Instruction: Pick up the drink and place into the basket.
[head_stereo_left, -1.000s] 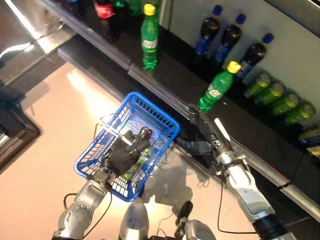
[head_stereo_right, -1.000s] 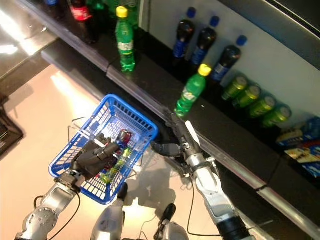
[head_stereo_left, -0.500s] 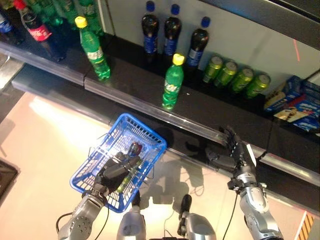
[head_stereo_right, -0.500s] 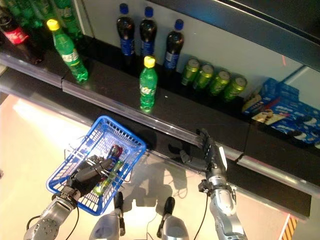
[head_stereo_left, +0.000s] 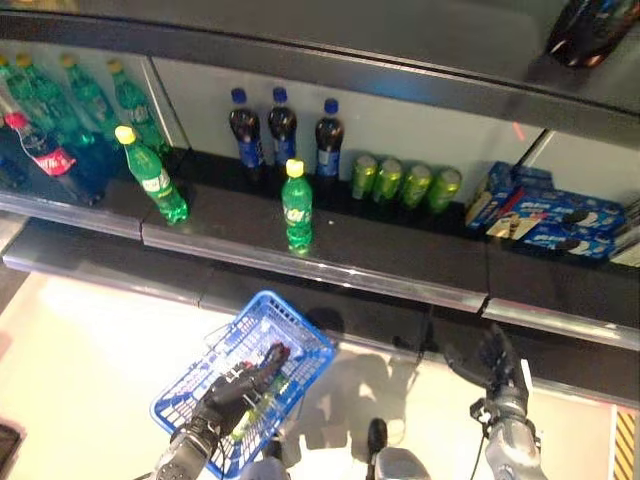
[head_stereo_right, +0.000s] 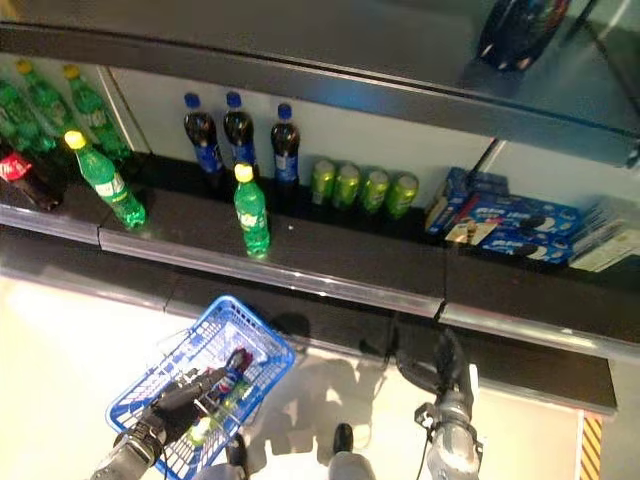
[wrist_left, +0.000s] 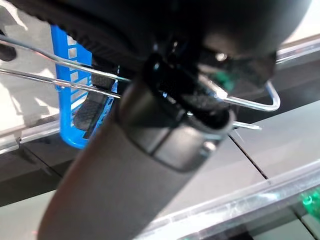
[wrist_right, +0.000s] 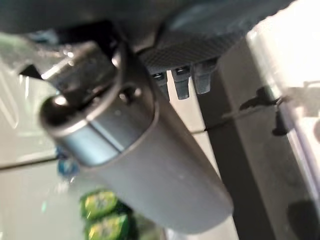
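A green bottle with a yellow cap (head_stereo_left: 297, 207) stands upright near the front of the dark shelf (head_stereo_left: 380, 262). My left hand (head_stereo_left: 232, 393) is shut on the thin wire handles (wrist_left: 75, 87) of the blue basket (head_stereo_left: 300, 345), which it holds up in front at the lower left. A dark drink with a red top (head_stereo_left: 272, 357) and a green drink (head_stereo_left: 255, 410) lie in the basket. My right hand (head_stereo_left: 495, 365) is open and empty, below the shelf's front edge, well to the right of the green bottle.
Dark bottles with blue caps (head_stereo_left: 281, 125) and green cans (head_stereo_left: 402, 184) stand at the back of the shelf. Another green bottle (head_stereo_left: 150, 180) and a red-labelled cola bottle (head_stereo_left: 40, 160) stand to the left. Blue snack boxes (head_stereo_left: 545, 210) lie to the right.
The camera has swung up, so more of the shelf shows. My right hand, close under the green bottle a second ago, now is lower and far to its right. The basket stays held.
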